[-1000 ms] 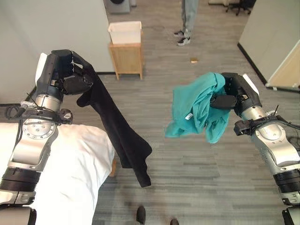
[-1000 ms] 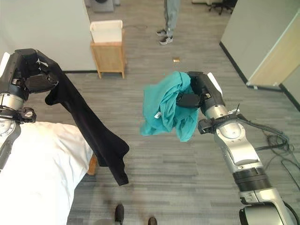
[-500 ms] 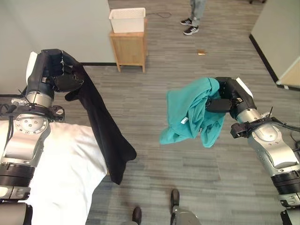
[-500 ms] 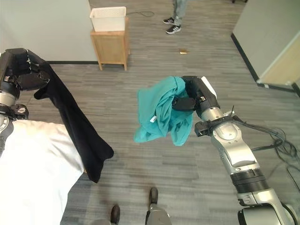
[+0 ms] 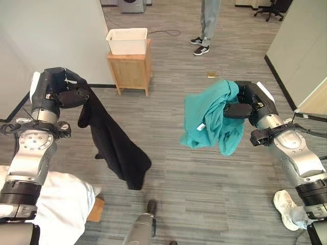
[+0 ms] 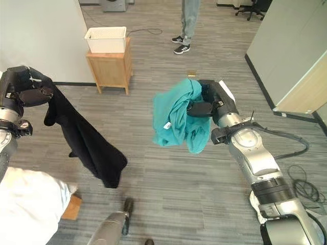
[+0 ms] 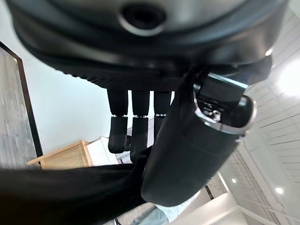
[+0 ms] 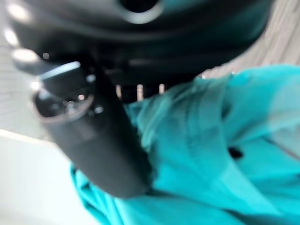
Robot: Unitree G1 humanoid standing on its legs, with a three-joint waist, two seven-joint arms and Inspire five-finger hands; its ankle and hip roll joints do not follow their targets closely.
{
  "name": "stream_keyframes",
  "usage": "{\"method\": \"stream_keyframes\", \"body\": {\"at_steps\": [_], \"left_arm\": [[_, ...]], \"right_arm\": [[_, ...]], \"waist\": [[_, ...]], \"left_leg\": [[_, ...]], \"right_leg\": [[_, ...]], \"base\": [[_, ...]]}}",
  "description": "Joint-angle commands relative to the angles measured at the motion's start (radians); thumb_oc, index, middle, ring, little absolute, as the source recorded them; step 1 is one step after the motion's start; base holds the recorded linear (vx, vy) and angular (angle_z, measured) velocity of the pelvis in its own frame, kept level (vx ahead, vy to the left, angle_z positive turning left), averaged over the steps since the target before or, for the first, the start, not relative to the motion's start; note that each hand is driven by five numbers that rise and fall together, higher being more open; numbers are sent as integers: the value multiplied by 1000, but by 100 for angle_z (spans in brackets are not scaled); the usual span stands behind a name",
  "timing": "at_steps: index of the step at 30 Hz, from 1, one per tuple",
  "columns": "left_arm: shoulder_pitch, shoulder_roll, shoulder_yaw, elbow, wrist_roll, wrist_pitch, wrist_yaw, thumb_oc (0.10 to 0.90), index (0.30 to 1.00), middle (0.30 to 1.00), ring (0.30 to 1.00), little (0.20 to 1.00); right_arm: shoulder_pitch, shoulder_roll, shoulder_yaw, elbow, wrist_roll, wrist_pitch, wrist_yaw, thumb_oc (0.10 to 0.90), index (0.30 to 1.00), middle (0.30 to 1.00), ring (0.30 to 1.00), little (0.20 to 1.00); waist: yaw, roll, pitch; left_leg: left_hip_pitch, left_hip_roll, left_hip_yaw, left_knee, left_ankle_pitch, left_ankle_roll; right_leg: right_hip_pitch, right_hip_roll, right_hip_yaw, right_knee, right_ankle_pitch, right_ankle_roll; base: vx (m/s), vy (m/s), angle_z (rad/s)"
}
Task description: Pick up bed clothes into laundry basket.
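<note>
Your left hand [image 5: 60,91] clenches the black garment [image 5: 116,150], right hand [image 5: 249,104] the teal one [image 5: 210,121], both lifted off the floor (basket [image 5: 126,41] far ahead).

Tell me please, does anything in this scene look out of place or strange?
Nothing looks damaged or spilled. The left hand grips a black garment and the right hand a teal garment, both hanging above the floor. One oddity: a small brown object lies loose on the floor, beyond the teal garment and near a standing person.
</note>
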Motion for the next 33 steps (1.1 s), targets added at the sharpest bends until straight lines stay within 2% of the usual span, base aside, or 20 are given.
{"method": "stream_keyframes", "body": {"at_steps": [1,2,3,5,6,7,8,9,12,13,14,18,21,25,26,27,28,29,31,33], "left_arm": [[-90,78,68,-70,-28,-105,35,400,300,300,300,300],[-73,82,78,-77,-33,-102,33,400,300,300,300,300],[-81,78,70,-84,-18,-99,27,400,300,300,300,300],[-78,76,58,-86,6,-92,19,400,300,300,300,300],[-80,78,56,-93,13,-85,17,400,300,300,300,300],[-81,79,56,-94,13,-85,17,400,300,300,300,300],[-89,78,53,-100,9,-83,21,400,300,300,300,300],[-138,59,27,-91,16,-83,33,400,300,300,300,300],[-155,35,22,-81,19,-78,34,400,300,300,300,300],[-156,14,14,-77,26,-65,21,400,300,300,300,300],[-157,14,14,-77,26,-65,21,400,300,300,300,300],[-211,0,-46,-75,36,-62,11,400,300,300,300,300],[-209,-17,-48,-75,45,-65,4,400,300,300,300,300],[-186,-15,-30,-61,76,-64,0,400,300,300,300,300],[-170,-18,-10,-68,67,-69,8,400,300,300,300,300],[-170,-18,-10,-68,68,-69,8,400,300,300,300,300],[-156,-22,-3,-74,44,-74,14,400,300,300,300,300],[-180,-14,1,-80,20,-77,25,400,300,300,300,300],[-195,-6,-8,-87,10,-74,29,400,300,300,300,300],[-201,-15,-10,-86,8,-76,35,400,300,300,300,300]], "right_arm": [[-124,-33,-48,-29,6,-107,-17,400,300,300,300,300],[-119,-26,-50,-38,-7,-89,-11,400,300,300,300,300],[-110,-15,-56,-52,-24,-87,2,400,300,300,300,300],[-103,-6,-65,-31,-51,-85,7,400,300,300,300,300],[-101,6,-69,-27,-59,-82,7,400,300,300,300,300],[-101,6,-69,-27,-60,-82,7,400,300,300,300,300],[-100,12,-72,-33,-68,-73,10,400,300,300,300,300],[-137,35,-52,-14,-74,-92,-3,400,300,300,300,300],[-148,50,-34,-3,-86,-83,1,400,300,300,300,300],[-138,42,-38,-9,-91,-67,16,400,300,300,300,300],[-137,42,-39,-10,-91,-67,16,400,300,300,300,300],[-127,24,-50,-14,-59,-69,14,400,300,300,300,300],[-69,18,-85,-39,-64,-68,16,400,300,300,300,300],[1,-19,-149,-61,-89,-57,15,400,300,300,300,300],[3,-36,-162,-73,-95,-62,16,400,300,300,300,300],[3,-36,-162,-74,-95,-61,16,400,300,300,300,300],[2,-54,-167,-63,-85,-64,3,400,300,300,300,300],[-38,-79,-158,-42,-45,-74,-19,400,300,300,300,300],[-36,-107,-173,-27,-43,-70,-40,400,300,300,300,300],[-30,-111,-184,-33,-39,-69,-43,400,300,300,300,300]], "waist": [[48,28,-157],[51,28,-174],[55,12,-199],[73,-24,-208],[76,-14,-198],[79,-10,-200],[65,19,-185],[8,82,-125],[-26,110,-102],[-60,116,-92],[-61,118,-93],[-133,66,-91],[-177,28,-111],[-197,26,-149],[-204,38,-162],[-207,34,-165],[-204,24,-160],[-168,-13,-129],[-128,-48,-90],[-103,-60,-78]], "left_leg": [[49,-14,76,-81,243,19],[74,-3,98,-80,243,37],[97,-22,120,-74,245,59],[128,-76,119,-32,186,113],[154,-72,123,-5,143,132],[149,-66,126,-1,143,132],[200,-40,117,0,120,146],[283,-5,102,7,88,171],[350,9,80,-4,62,183],[414,-3,43,-10,45,188],[410,0,41,-10,48,187],[566,-35,-36,-17,-50,142],[650,-24,-111,-2,-95,99],[712,19,-162,54,-68,55],[681,75,-143,225,70,0],[676,71,-147,226,73,0],[594,84,-128,385,172,-18],[399,88,-78,744,227,-3],[193,34,-48,929,150,36],[92,16,-25,950,122,45]], "right_leg": [[25,-54,50,81,56,85],[37,-66,54,104,39,100],[34,-118,42,196,108,134],[-12,-191,26,451,355,199],[-64,-209,22,594,463,205],[-70,-205,26,596,467,205],[-149,-190,24,749,500,208],[-364,-160,26,1080,485,206],[-498,-187,6,1170,397,181],[-601,-170,2,1157,327,168],[-603,-169,-2,1154,331,166],[-642,-166,-47,573,327,173],[-604,-113,38,175,330,196],[-570,-122,-23,112,375,210],[-536,-102,-10,151,364,178],[-540,-107,-10,151,365,178],[-498,-105,-7,142,355,159],[-394,-108,-18,121,302,95],[-311,-107,4,99,265,62],[-283,-115,7,93,262,58]], "base": [[472,71,-28],[662,150,-23],[885,217,-20],[761,233,-9],[405,162,-13],[378,197,-9],[441,297,-1],[590,325,25],[508,123,58],[360,8,57],[790,-28,30],[730,-145,93],[686,-190,80],[726,-244,88],[487,-175,67],[656,-268,29],[595,-414,5],[769,-558,36],[473,-379,22],[382,-124,-9]]}}
